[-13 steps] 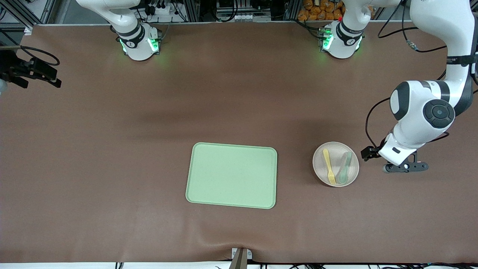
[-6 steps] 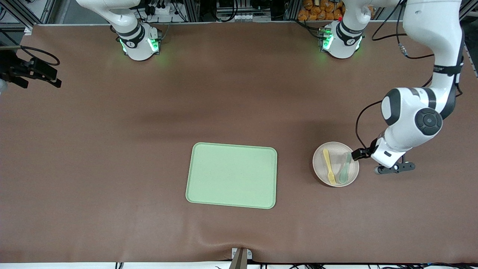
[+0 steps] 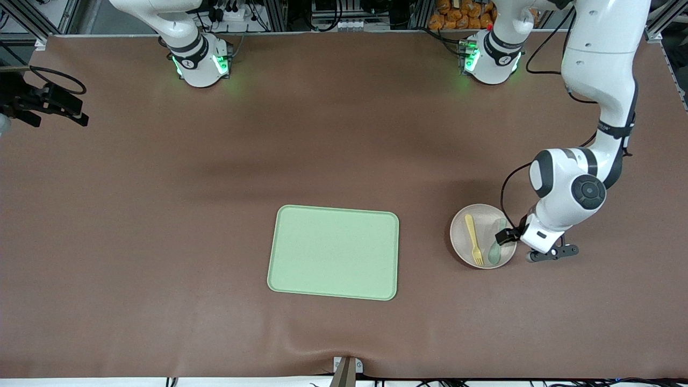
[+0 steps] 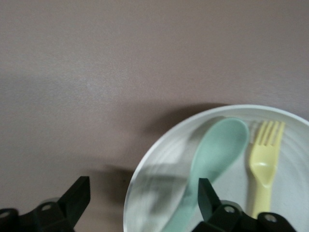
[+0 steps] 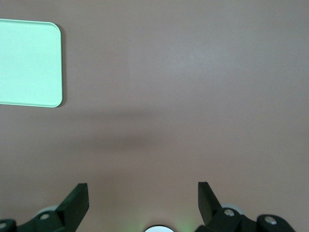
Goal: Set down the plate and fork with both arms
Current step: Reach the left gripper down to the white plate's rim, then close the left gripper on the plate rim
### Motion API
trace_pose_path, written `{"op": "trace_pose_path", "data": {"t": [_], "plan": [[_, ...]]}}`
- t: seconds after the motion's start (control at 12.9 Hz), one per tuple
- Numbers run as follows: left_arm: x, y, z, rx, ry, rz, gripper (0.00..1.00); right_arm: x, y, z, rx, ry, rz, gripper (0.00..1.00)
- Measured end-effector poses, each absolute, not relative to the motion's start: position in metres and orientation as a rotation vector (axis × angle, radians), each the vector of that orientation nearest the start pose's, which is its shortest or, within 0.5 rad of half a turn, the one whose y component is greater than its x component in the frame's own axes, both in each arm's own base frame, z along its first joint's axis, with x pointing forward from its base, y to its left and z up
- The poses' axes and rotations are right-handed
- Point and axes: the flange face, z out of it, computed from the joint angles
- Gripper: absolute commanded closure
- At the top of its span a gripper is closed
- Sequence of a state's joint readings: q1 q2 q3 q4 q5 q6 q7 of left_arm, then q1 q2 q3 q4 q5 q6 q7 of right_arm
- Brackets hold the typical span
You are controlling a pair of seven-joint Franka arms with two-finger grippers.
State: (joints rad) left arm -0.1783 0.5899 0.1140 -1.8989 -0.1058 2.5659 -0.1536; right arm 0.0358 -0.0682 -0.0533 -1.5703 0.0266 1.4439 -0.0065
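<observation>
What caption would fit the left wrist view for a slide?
Open left gripper straddling the rim of the plate, which holds the fork and a green spoon.

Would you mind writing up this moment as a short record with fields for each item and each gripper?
plate: on the table, toward the left arm's end, apart from the tray
fork: lying in the plate beside the spoon
spoon: lying in the plate, partly under the left gripper
tray: nothing on it
left gripper: open, straddling the plate's rim
right gripper: open, over bare table; this arm waits
</observation>
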Motion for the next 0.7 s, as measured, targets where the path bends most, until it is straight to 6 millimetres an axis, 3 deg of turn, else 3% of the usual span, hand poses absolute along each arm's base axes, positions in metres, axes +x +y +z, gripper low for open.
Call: {"op": "trace_pose_path", "data": {"t": [0.23, 0.7], "plan": [[0.6422, -0.0429, 0.1928, -3.137, -0.244, -0.132, 0.27, 0.5198, -0.0071, 0.6506, -3.109, 0.013, 0.09, 0.0], [0.6465, -0.0403, 0.1976, -3.137, -0.252, -0.15, 0.31, 0.5198, -0.007, 0.6506, -3.109, 0.013, 0.09, 0.0]]}}
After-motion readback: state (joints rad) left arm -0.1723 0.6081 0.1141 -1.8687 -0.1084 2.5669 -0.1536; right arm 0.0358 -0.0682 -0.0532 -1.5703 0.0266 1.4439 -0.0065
